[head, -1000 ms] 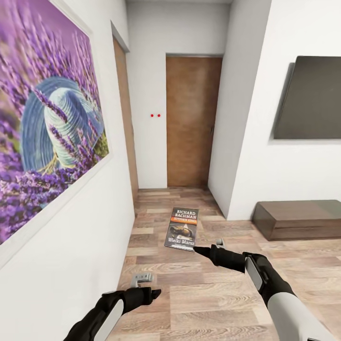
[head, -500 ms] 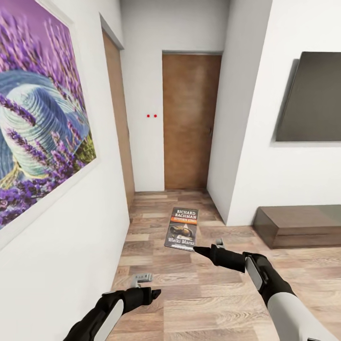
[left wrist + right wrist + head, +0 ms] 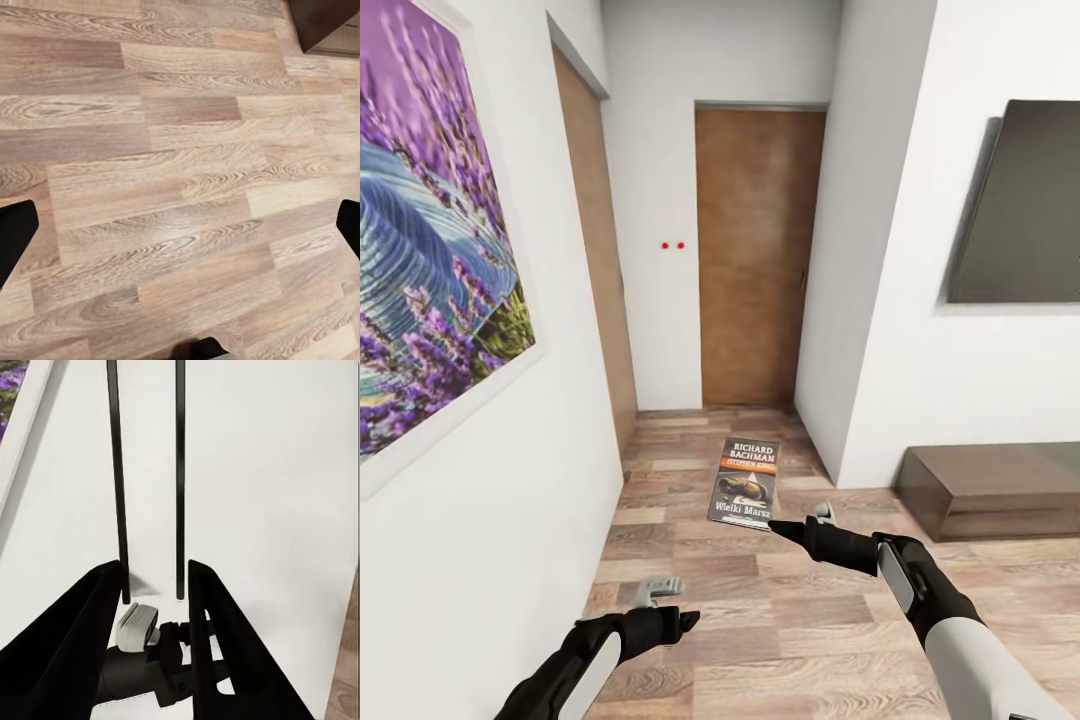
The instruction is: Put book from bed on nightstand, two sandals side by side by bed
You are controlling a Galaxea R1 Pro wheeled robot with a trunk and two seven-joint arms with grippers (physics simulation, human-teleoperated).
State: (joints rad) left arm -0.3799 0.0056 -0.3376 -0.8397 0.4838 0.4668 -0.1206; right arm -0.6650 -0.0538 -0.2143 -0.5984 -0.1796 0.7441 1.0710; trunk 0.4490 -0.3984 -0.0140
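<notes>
The book (image 3: pixel 746 484), a thin paperback with a dark cover, an orange band and white lettering, hangs above the wood floor with its cover facing me. My right gripper (image 3: pixel 776 526) is shut on its lower edge. In the right wrist view the book (image 3: pixel 148 472) stands edge-on between the two black fingers (image 3: pixel 97 607). My left gripper (image 3: pixel 682 620) hovers low at the left and is open with nothing in it; in the left wrist view its fingertips (image 3: pixel 15 244) sit far apart over bare planks. The bed, nightstands and sandals are out of view.
A lavender painting (image 3: pixel 430 250) hangs on the white wall close on my left. A brown door (image 3: pixel 755 255) closes the short hallway ahead, and another door (image 3: pixel 595 260) is on its left side. On the right are a wall corner (image 3: pixel 850 300), a dark TV (image 3: pixel 1020 200) and the long low TV cabinet (image 3: pixel 990 485).
The whole view has shifted: the painting has slid off to the left and the hallway door has drawn nearer, so the camera moved. Both arms and the held book keep their places.
</notes>
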